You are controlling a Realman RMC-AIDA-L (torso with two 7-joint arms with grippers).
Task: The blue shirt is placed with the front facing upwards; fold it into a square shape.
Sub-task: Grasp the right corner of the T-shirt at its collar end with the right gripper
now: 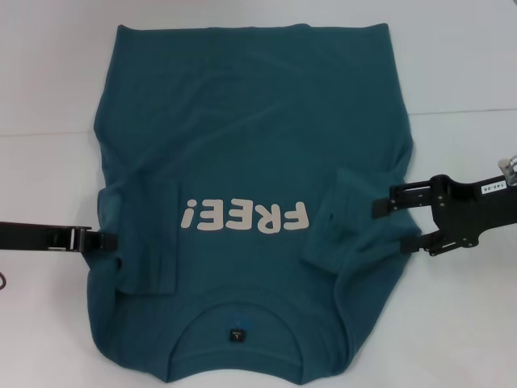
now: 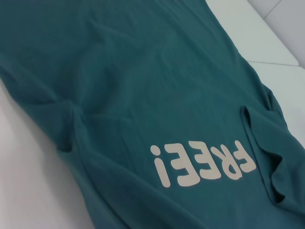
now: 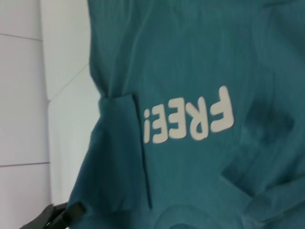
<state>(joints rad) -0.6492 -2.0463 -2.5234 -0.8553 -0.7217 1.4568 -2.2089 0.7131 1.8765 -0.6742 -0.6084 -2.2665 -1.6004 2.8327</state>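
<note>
Head view. The blue shirt (image 1: 242, 162) lies front up on a white table (image 1: 460, 65), collar toward the robot, hem away from it. Both short sleeves are folded inward onto the chest, flanking the white "FREE!" lettering (image 1: 244, 218). The left gripper (image 1: 109, 240) reaches in level from the left side, its slim black fingers meeting the shirt's edge just beside the folded left sleeve; whether they pinch the cloth cannot be told. The right gripper (image 1: 396, 222) reaches in from the opposite side, its two black fingers spread apart, one above the other, the upper tip over the folded right sleeve, the lower at the shirt's edge. A small dark tag (image 1: 236, 332) sits inside the round collar.

Left wrist view. Only the cloth and parts of the white table show, no fingers. The matte cotton knit carries soft diagonal creases, with a puckered gather (image 2: 74, 119) at the near edge. Beyond the lettering, the far sleeve's hemmed fold (image 2: 259, 143) stands up slightly.

Right wrist view. The shirt fills most of the view. A folded sleeve (image 3: 121, 143) with a straight stitched hem lies beside the lettering, and a dark gripper tip (image 3: 59, 215) meets the shirt's edge beyond it, a contact seen more closely here than from the head.
</note>
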